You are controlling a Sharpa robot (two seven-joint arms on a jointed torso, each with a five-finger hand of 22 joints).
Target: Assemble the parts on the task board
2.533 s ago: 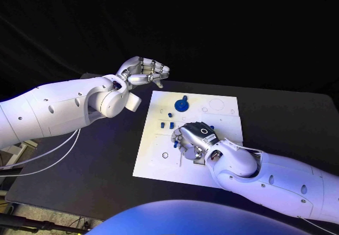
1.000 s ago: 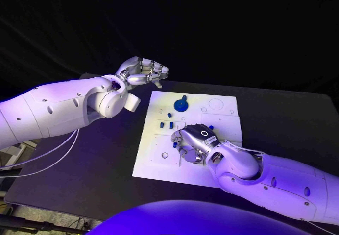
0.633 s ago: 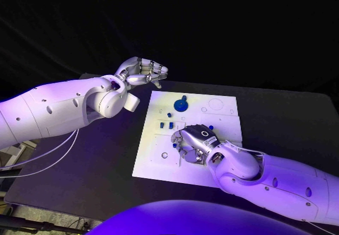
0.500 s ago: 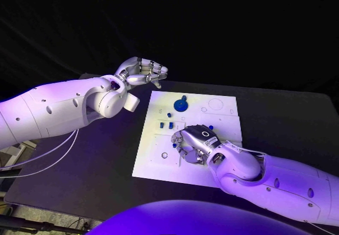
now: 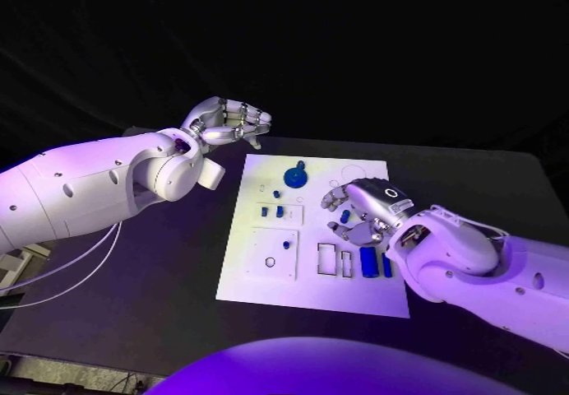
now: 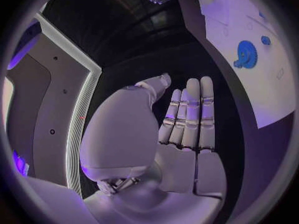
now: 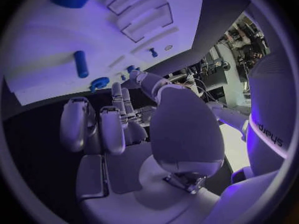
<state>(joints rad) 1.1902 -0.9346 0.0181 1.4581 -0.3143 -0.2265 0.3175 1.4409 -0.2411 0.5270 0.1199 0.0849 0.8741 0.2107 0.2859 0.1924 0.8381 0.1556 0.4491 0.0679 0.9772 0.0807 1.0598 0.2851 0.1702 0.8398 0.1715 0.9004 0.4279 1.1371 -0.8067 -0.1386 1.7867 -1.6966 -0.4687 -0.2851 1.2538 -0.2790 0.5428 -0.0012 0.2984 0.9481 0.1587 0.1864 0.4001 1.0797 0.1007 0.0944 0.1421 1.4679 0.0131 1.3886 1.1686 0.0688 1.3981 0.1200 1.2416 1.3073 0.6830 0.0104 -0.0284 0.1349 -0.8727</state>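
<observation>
On the task board (image 5: 311, 284), blue parts (image 5: 369, 262) lie loose, so assembly looks unfinished; the right hand (image 5: 363, 212) hovers half-curled and empty, the left hand (image 5: 225, 122) is part open and empty.

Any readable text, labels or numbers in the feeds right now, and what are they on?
Dark lettering runs along the white forearm casing in the right wrist view; it looks like a brand mark, but it bends at the rim and I cannot read it surely.
A small round mark on the back of the right hand in the head view: too small to read.
The task board shows outlines, no legible text.
</observation>
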